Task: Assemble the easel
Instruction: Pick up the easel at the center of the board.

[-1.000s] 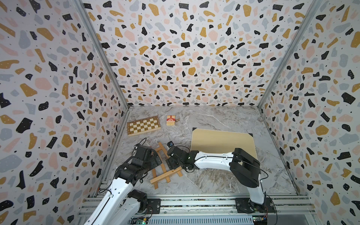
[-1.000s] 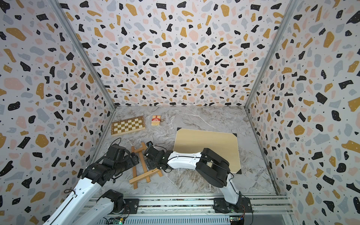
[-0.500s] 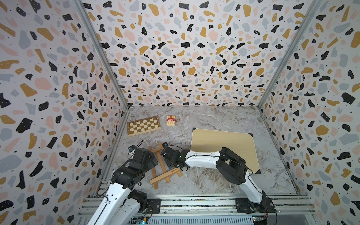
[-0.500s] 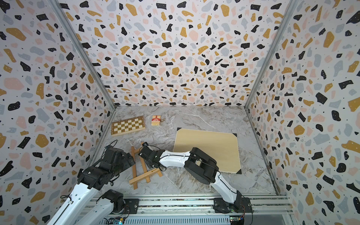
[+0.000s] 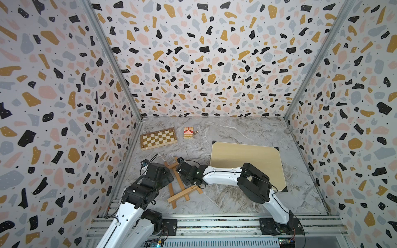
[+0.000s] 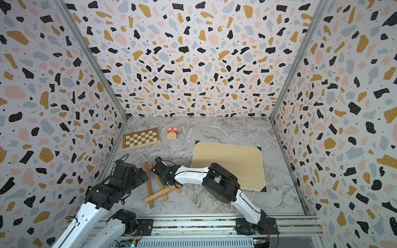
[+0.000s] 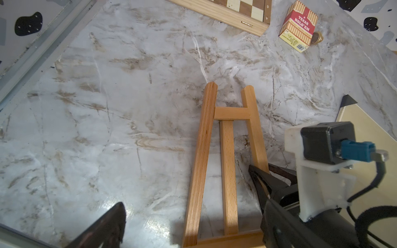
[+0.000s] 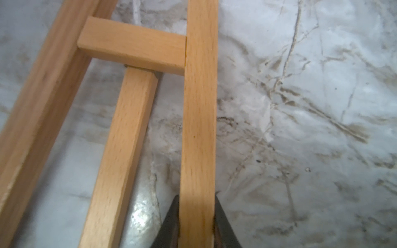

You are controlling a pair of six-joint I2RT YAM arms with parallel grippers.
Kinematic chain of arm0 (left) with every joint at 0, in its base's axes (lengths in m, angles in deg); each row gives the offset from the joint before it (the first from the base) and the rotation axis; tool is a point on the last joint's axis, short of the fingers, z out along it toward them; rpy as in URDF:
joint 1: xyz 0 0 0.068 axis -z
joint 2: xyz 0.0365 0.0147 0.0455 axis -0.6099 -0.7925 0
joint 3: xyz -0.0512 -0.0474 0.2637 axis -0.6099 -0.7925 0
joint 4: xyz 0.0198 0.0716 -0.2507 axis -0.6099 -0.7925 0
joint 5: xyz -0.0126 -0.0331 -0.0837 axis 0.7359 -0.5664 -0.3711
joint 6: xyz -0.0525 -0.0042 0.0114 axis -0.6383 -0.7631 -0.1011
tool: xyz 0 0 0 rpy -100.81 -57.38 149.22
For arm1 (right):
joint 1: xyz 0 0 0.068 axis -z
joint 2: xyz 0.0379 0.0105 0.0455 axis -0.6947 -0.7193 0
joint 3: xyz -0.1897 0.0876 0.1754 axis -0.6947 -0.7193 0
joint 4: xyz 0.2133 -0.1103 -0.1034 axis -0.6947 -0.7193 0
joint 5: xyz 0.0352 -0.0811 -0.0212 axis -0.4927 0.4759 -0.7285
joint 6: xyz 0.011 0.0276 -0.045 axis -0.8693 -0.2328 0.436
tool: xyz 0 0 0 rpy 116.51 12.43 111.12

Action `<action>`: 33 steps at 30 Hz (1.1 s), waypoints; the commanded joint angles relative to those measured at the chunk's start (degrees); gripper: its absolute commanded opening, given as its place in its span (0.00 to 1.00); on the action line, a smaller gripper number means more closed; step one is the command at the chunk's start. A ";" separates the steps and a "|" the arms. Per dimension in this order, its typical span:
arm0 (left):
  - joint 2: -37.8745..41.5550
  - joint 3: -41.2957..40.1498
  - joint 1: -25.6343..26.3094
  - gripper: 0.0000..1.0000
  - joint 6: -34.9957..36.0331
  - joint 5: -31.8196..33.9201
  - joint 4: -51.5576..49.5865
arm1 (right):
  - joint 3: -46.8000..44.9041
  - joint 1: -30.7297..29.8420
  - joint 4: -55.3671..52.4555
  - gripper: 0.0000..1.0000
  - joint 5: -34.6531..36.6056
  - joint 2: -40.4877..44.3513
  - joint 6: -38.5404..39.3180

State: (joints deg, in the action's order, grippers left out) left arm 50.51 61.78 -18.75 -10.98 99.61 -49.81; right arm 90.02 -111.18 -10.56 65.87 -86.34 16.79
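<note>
The easel [image 5: 184,194] [image 6: 160,194], a small orange-brown A-frame of slats, lies flat on the marble table near the front left. My right gripper [image 5: 182,174] [image 6: 159,174] [image 8: 196,223] is shut on one of its side legs [image 8: 199,107], with a dark finger pressed against each edge of the slat. In the left wrist view those fingers [image 7: 257,176] pinch the leg below the short crossbar [image 7: 232,113]. My left gripper [image 5: 168,177] [image 6: 142,176] [image 7: 193,236] stands wide open low over the easel's other leg [image 7: 200,163], near the ledge bar, touching nothing.
A wooden chessboard [image 5: 158,138] and a red card box [image 5: 188,132] lie at the back left. A large pale board with black corners [image 5: 247,163] lies to the right, partly under the right arm. The left wall stands close to the left arm.
The right gripper moved left onto the easel's side leg and closed on it. The left gripper stayed open and shifted only slightly beside the easel.
</note>
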 commanded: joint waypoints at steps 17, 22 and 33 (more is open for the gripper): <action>3.30 6.10 0.21 0.99 11.41 -12.92 12.78 | -29.60 13.89 17.67 0.00 -9.67 41.36 2.54; 1.15 3.31 0.22 1.00 12.54 -23.15 24.10 | -35.29 22.37 20.55 0.00 -21.97 51.01 -0.83; -8.36 -1.55 4.78 1.00 8.24 -37.14 50.24 | -43.62 34.55 29.53 0.00 -38.48 64.38 -5.67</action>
State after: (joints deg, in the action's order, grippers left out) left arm 43.73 60.04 -15.87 -1.86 67.74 -11.65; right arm 46.35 -77.78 11.36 35.38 -25.14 13.82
